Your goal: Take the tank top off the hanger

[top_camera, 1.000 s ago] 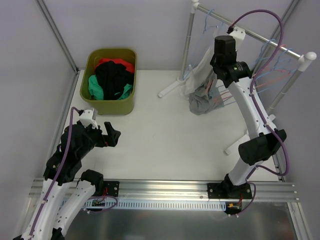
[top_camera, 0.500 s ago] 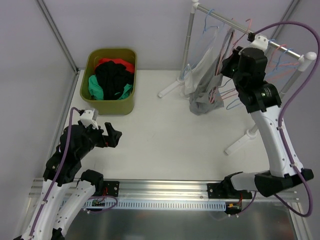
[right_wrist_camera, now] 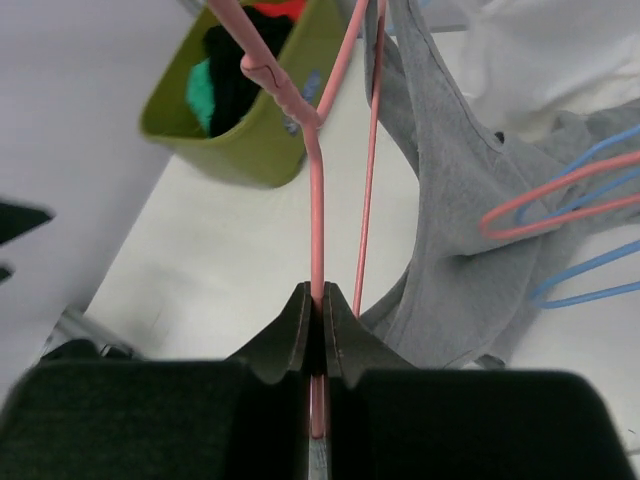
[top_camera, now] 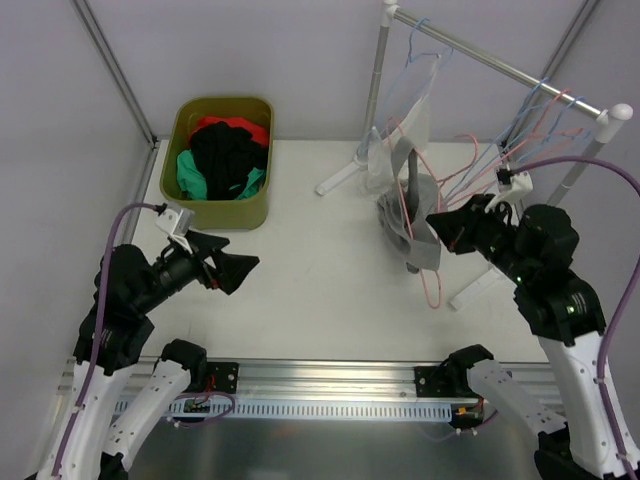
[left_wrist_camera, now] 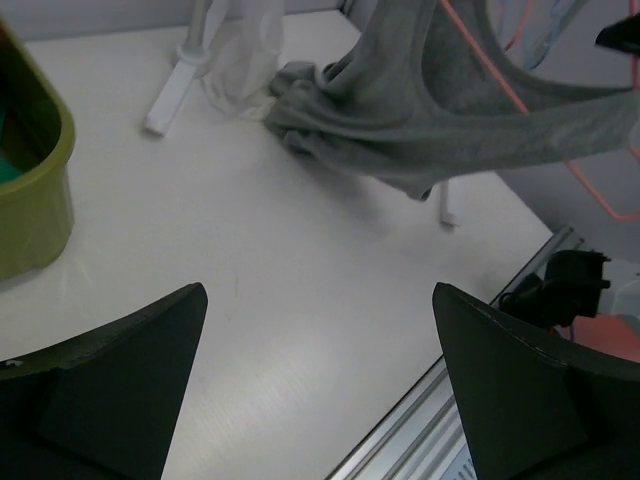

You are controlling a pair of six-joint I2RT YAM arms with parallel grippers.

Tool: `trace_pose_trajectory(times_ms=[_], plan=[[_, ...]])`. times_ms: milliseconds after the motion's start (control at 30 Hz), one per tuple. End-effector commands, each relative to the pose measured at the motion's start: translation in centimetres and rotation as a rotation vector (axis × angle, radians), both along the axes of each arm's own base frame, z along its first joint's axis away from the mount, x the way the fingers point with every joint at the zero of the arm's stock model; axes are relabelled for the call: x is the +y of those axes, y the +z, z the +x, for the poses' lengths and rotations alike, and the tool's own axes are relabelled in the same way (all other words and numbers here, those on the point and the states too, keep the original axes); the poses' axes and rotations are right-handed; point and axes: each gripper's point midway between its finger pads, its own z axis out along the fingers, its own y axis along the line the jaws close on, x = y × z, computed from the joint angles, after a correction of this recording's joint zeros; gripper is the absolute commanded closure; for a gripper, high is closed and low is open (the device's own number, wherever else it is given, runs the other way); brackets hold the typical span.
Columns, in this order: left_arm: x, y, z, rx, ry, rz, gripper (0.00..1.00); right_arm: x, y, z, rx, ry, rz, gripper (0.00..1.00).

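The grey tank top (top_camera: 408, 222) hangs on a pink wire hanger (top_camera: 431, 288), held off the rail over the table's right middle. My right gripper (top_camera: 434, 222) is shut on the hanger. In the right wrist view the jaws (right_wrist_camera: 317, 300) pinch the pink hanger wire (right_wrist_camera: 316, 200), with the tank top (right_wrist_camera: 450, 250) draped to the right. My left gripper (top_camera: 228, 262) is open and empty at the near left, pointing toward the garment. The left wrist view shows wide-apart fingers (left_wrist_camera: 120, 385), the tank top (left_wrist_camera: 440, 110) ahead and the hanger (left_wrist_camera: 478, 58) through it.
A clothes rack rail (top_camera: 500, 65) stands at the back right with several blue and pink hangers and a white garment (top_camera: 415, 100). An olive bin (top_camera: 215, 205) holding clothes sits at the back left. The rack's white feet (top_camera: 340, 178) lie on the table.
My right arm swung toward the near side, carrying the pink hanger and grey tank top away from the rail. My left gripper turned toward the garment and still stands wide open.
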Motion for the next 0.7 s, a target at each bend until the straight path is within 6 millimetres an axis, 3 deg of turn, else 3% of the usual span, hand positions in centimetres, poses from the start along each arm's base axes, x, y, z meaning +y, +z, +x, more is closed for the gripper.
trace_pose_trajectory(times_ms=[0,133,167,233,267,333,367,433,500,533,600,667], plan=[[-3.2,6.2,0.5,-0.114,-0.165,-0.122,0.01,2.6,1.5,-6.3,-0.065,0.290,0.055,1.00],[-5.2,9.6,1.8,-0.180,-0.229,-0.260,0.01,2.9,1.0,-11.3,-0.097,0.414,0.107,1.00],[-6.1,11.3,1.7,-0.258,-0.271,-0.293,0.01,2.9,0.8,-12.4,-0.090,0.438,0.115,1.00],[-7.1,12.0,2.8,-0.293,-0.257,-0.294,0.01,2.6,1.6,-14.5,-0.122,0.473,0.128,1.00],[-8.3,13.3,1.8,-0.325,-0.302,-0.300,0.01,2.7,1.5,-15.9,-0.108,0.518,0.131,1.00],[-9.8,13.4,3.2,-0.360,-0.272,-0.248,0.01,2.6,2.7,-17.8,-0.132,0.569,0.134,1.00],[-11.1,14.4,2.1,-0.386,-0.314,-0.248,0.01,2.5,2.6,-18.4,-0.116,0.583,0.131,1.00],[-12.5,14.2,3.3,-0.430,-0.263,-0.179,0.03,2.5,2.8,-19.0,-0.120,0.603,0.115,1.00],[-14.7,15.0,1.9,-0.508,-0.293,-0.123,0.05,2.0,2.7,-19.2,-0.093,0.580,0.099,1.00],[-15.5,14.3,3.0,-0.499,-0.229,-0.081,0.07,2.0,2.5,-18.8,-0.079,0.570,0.088,1.00],[-17.2,14.6,2.0,-0.568,-0.238,-0.011,0.11,2.0,2.2,-18.7,-0.052,0.573,0.077,1.00],[-18.3,14.0,2.3,-0.583,-0.205,0.042,0.18,2.2,2.0,-18.5,-0.028,0.581,0.072,1.00]])
